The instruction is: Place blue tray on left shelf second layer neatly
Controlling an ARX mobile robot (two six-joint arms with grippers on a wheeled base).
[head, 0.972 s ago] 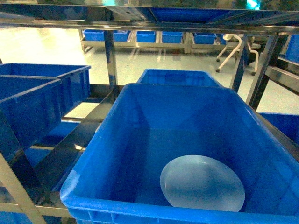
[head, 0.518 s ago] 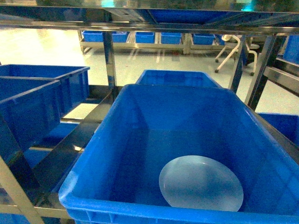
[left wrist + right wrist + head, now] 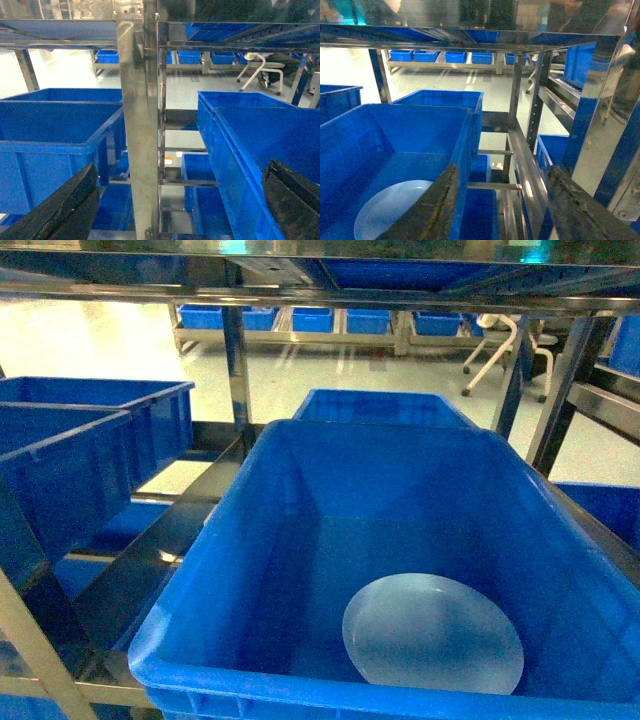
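While lying flat in crate (image 3: pixel 300 540), blue tray (image 3: pixel 432 632) pale, round, glossy | left gripper spread wide, right part open, both empty

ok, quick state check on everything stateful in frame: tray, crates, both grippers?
blue tray: lying flat on the floor of the near crate, not gripped
near crate: open-topped, holds only the tray
left crates: open-topped, contents not visible
left gripper: open, holding nothing
right gripper: part open, holding nothing, clear of the near crate
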